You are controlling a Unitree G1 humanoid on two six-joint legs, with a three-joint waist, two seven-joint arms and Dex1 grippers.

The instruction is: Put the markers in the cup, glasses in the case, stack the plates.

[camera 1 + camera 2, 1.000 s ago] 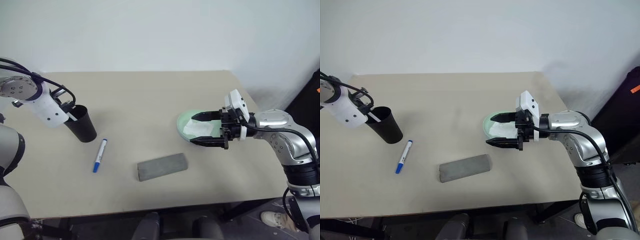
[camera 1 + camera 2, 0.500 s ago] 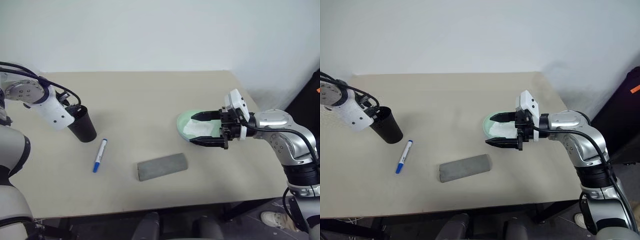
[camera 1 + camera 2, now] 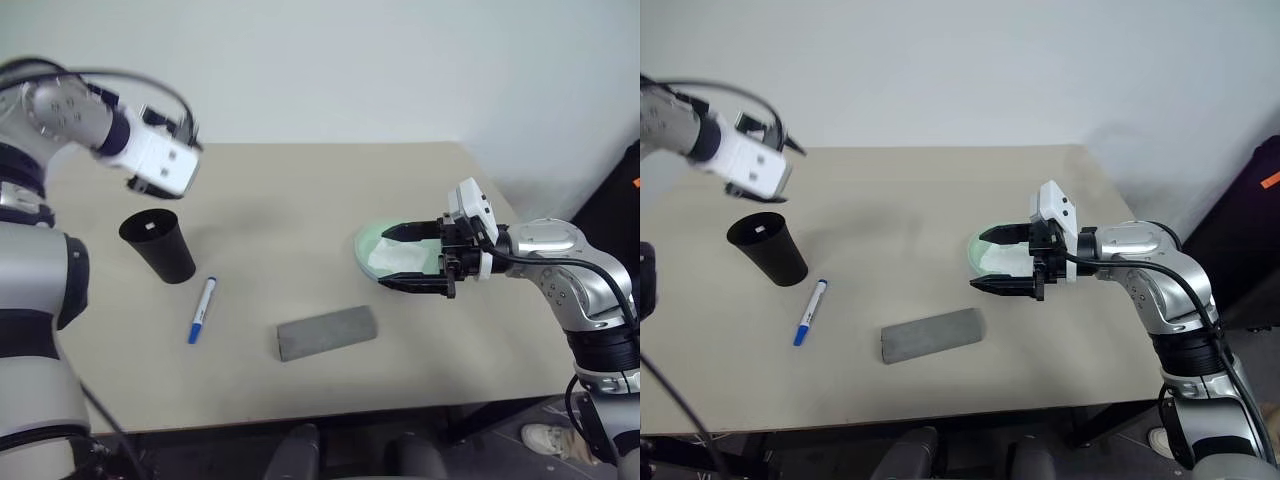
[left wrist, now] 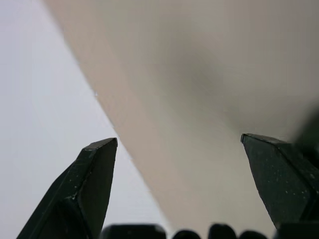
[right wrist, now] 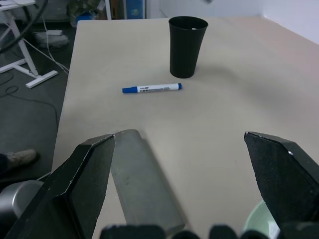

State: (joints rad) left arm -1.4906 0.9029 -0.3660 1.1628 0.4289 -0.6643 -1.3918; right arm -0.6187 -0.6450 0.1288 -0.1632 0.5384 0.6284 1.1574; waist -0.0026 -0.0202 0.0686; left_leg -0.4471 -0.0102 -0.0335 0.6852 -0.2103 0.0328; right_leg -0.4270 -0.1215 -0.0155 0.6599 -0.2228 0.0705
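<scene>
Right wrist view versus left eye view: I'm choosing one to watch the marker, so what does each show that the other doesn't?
Right wrist alone: floor and a white stand beside the table. Left eye alone: the left pincer open above the cup, the green plate with white tissue between the open right pincer fingers, and the wall. Both share the blue marker, cup, grey case and table.

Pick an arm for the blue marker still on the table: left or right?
Left. The left gripper is open and empty above the cup, with the blue marker lying just beside it. The right gripper hovers at the green plate, across the table.
</scene>
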